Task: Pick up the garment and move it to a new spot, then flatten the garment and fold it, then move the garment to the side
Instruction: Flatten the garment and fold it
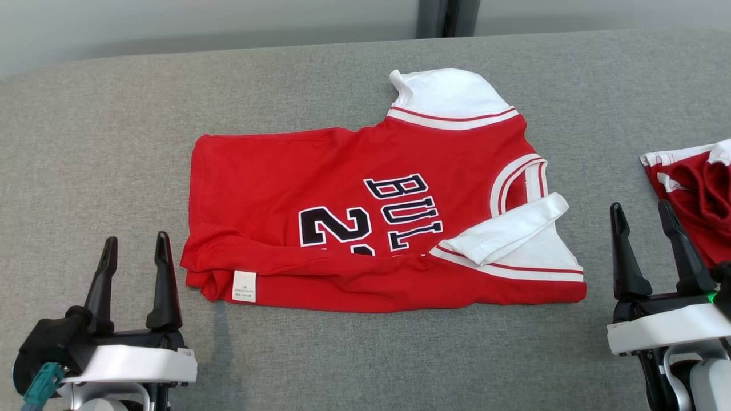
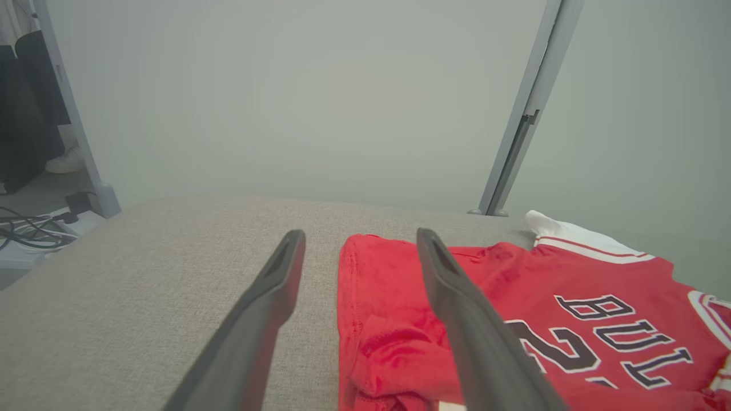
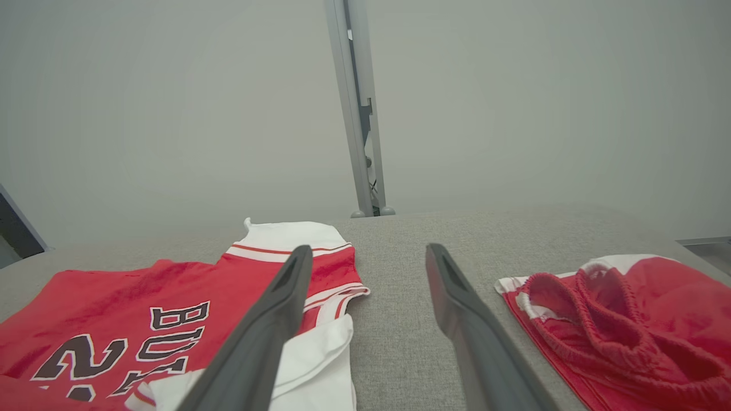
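red garment [image 1: 342, 188], between left claw [image 1: 137, 237] and right claw [image 1: 639, 204], untouched

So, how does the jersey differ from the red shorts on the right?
The jersey lies in the middle, mostly flat, its near edge folded over; the shorts sit to its right, bunched up. The jersey bears black lettering; the shorts show none. Both are red with white trim.
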Robot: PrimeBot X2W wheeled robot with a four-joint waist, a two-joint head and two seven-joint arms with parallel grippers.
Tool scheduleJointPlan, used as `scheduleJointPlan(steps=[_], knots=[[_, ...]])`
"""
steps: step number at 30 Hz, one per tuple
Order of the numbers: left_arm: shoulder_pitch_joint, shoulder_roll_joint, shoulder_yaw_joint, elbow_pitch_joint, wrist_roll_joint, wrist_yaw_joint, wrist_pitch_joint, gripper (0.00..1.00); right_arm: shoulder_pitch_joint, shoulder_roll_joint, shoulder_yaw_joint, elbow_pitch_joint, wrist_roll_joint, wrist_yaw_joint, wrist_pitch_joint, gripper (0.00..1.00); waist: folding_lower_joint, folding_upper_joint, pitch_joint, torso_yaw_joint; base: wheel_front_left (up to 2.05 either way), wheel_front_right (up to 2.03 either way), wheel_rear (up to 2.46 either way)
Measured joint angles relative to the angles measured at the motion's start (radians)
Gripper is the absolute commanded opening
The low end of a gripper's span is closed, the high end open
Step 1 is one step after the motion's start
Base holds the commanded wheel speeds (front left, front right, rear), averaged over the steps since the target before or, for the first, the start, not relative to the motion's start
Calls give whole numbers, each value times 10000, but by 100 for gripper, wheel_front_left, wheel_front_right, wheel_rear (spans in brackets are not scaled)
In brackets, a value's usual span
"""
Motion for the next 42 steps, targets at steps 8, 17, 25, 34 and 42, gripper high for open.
scheduleJointPlan(steps=[8, 17, 25, 34, 42], knots=[[312, -414, -746, 1154, -184, -441, 249, 100, 312, 44, 163, 199, 17, 0, 307, 100, 0, 0, 127, 55, 0, 0, 0], [-250, -562, -1020, 2895, -579, -1166, 366, 100, 641, 267, 614, 961, 238, 0, 581, 100, 0, 0, 539, 145, 0, 0, 0], [-1272, -472, -911, 4029, -1014, -1643, 485, 100, 44, 295, 1049, 2000, 439, 0, 639, 100, 0, 0, 898, 21, 0, 0, 0], [-1691, -514, -890, 4548, -1762, -2297, 734, 0, -523, 328, 1195, 2809, 901, 0, 817, 0, 1, 0, 1048, -22, 0, 0, 0], [-644, -153, -1137, 3039, -2272, -2560, 1482, 0, 22, 196, 1127, 1848, 1271, 0, 934, 0, 0, 0, 975, 261, 0, 0, 0]])
